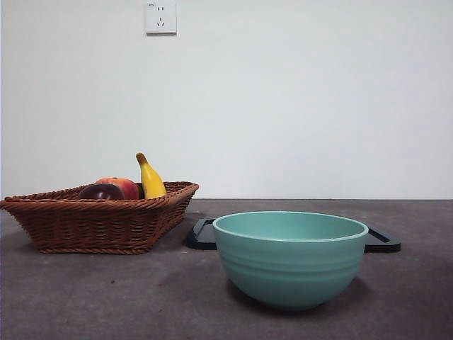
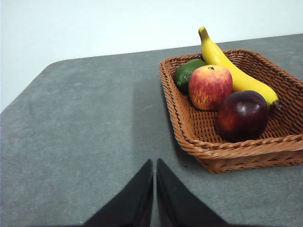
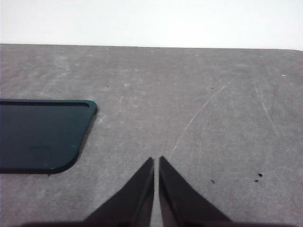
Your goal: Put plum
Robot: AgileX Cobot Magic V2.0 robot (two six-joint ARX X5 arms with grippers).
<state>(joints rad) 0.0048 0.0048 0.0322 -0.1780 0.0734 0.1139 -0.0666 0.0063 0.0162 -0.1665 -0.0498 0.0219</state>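
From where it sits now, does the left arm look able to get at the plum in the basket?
Probably yes. The plum lies uncovered in the wicker basket, at the corner nearest the left gripper; only the low rim stands between them. The peach and banana sit beside it, so room is tight.

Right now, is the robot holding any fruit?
No. Left gripper and right gripper are shut on nothing; the plum lies in the wicker basket.
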